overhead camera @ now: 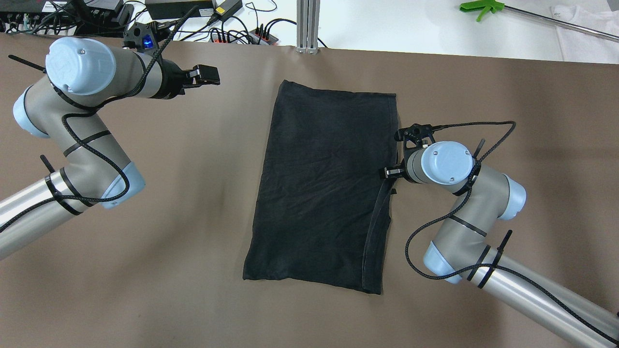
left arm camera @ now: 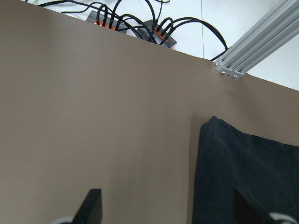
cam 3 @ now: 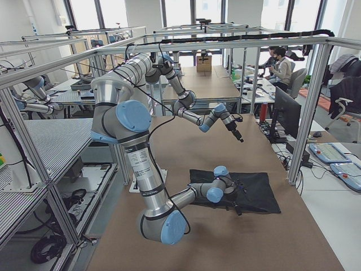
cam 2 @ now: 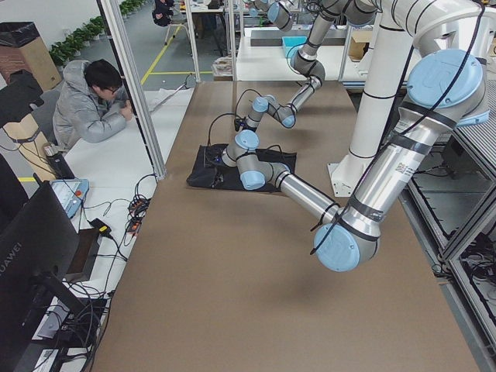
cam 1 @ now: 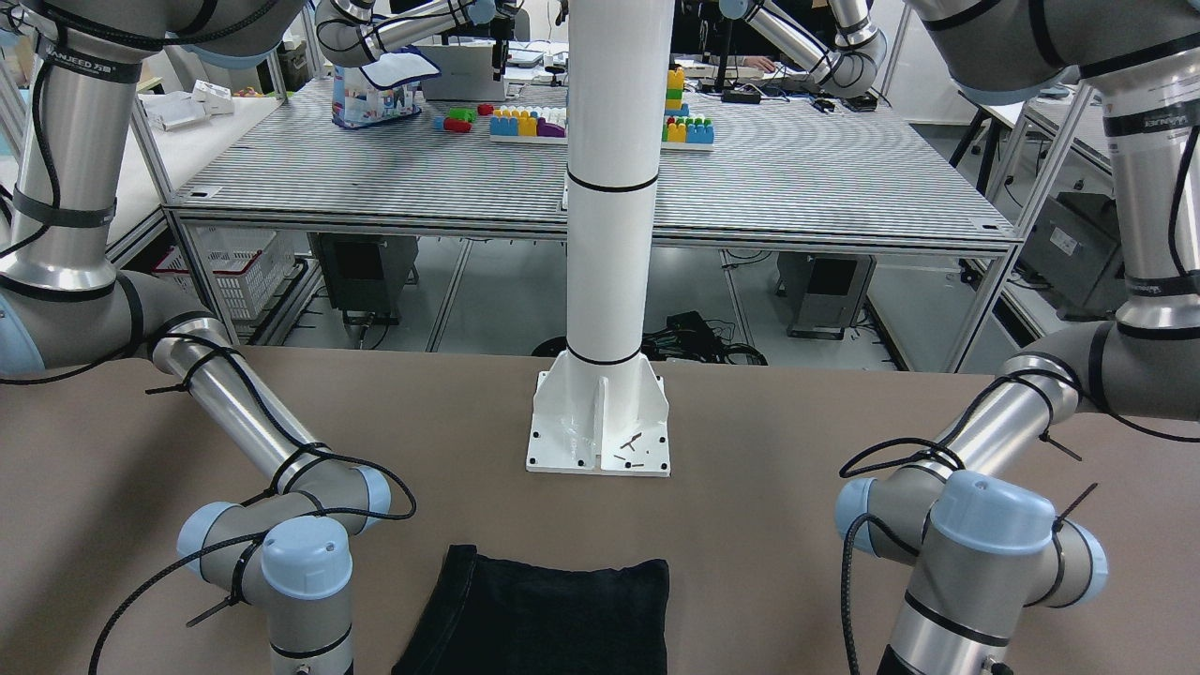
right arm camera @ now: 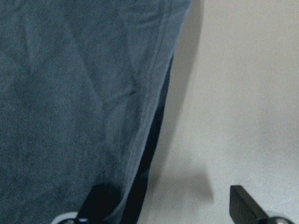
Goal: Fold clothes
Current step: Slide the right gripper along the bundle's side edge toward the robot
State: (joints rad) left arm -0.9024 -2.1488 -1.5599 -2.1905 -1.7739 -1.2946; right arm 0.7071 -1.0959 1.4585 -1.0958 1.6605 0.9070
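From the front, the garment is seen lying flat on the table, between the two bent arms. From overhead, the left gripper is held above the table at the far left, pointed right and well apart from the garment. The right wrist is angled down at the garment's right edge. In the left wrist view, the fingers are spread wide, with the garment's far left corner ahead. In the right wrist view, the right gripper is spread wide, with one finger over the hem and the other over bare table.
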